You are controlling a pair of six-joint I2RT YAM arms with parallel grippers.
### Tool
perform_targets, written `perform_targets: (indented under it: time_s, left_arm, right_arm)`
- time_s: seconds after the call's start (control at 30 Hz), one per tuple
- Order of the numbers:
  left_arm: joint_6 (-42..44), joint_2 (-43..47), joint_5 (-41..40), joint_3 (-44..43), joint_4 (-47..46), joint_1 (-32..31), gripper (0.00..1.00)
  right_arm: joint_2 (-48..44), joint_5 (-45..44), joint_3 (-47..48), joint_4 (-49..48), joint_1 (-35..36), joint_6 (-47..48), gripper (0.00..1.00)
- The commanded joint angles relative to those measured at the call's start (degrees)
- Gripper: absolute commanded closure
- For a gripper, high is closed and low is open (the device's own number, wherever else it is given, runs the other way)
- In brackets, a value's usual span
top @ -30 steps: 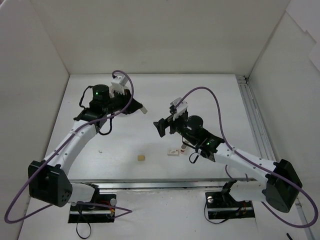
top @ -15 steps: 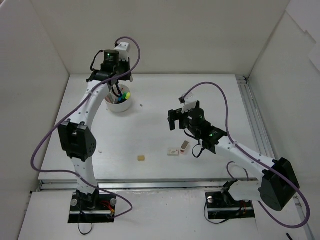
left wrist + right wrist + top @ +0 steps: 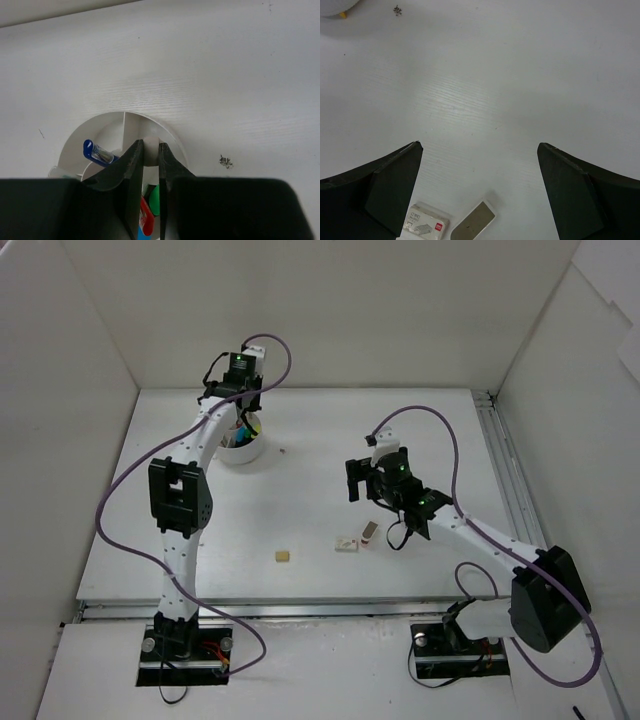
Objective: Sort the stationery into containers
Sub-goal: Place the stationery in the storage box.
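Note:
The round white pot (image 3: pixel 250 452) stands at the back left, with pens and markers in it. My left gripper (image 3: pixel 240 422) hangs right over it, shut on a small white eraser (image 3: pixel 151 149). In the left wrist view the pot's rim (image 3: pixel 100 121) curves under the jaws, with a blue pen (image 3: pixel 97 153), a red item (image 3: pixel 146 221) and a green cap (image 3: pixel 156 201) inside. My right gripper (image 3: pixel 352 481) is open and empty above the table centre. In the right wrist view a small white staple box (image 3: pixel 423 225) and a beige eraser (image 3: pixel 473 223) lie just below its fingers (image 3: pixel 395 180).
The staple box (image 3: pixel 346 543) and the beige eraser (image 3: pixel 370 531) lie side by side at mid-table. Another small beige eraser (image 3: pixel 284 556) lies to their left, nearer the front. White walls enclose the table; a metal rail (image 3: pixel 510 480) runs along the right.
My left arm has stretched out to the back and brought the white eraser over the pot, then shifted a little right. My right gripper has drifted right and down, staying open.

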State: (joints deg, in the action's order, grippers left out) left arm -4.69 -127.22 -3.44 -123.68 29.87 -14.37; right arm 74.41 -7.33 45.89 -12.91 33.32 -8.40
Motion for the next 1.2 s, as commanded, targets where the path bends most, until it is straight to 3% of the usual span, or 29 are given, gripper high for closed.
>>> perform_targets:
  time_s: [0.0, 0.37, 0.83, 0.9, 0.93, 1.1, 1.17]
  left_arm:
    - [1.43, 0.92, -2.80, -4.29, -3.85, 0.13, 1.00]
    - [1.35, -0.66, -1.31, -1.75, -6.58, 0.13, 1.00]
    - [-0.94, -0.31, 0.36, 1.85, -3.59, 0.66, 0.99]
    - [-0.94, 0.39, 0.54, 2.30, -3.59, 0.66, 0.90]
    - [-0.85, 0.65, 0.80, 2.65, -3.68, 0.66, 0.78]
    - [-0.67, 3.55, 2.74, 4.23, -4.03, 0.66, 0.60]
    - [-0.59, 4.95, 4.57, 5.11, -4.12, 0.66, 0.59]
  right_arm:
    - [0.73, 0.74, 2.89, -2.21, -0.80, -1.00, 0.02]
    - [4.07, 2.32, 4.12, -2.12, -2.30, -1.70, 0.02]
    - [4.34, 3.73, 4.56, -1.16, -3.44, -2.32, 0.02]
    - [3.90, 4.08, 4.38, -1.16, -3.35, -2.41, 0.02]
    - [3.72, 4.08, 4.30, -1.16, -3.52, -2.58, 0.02]
    - [2.67, 4.87, 3.59, -1.42, -3.44, -2.85, 0.02]
    - [2.32, 5.40, 3.51, -1.51, -3.35, -2.85, 0.02]
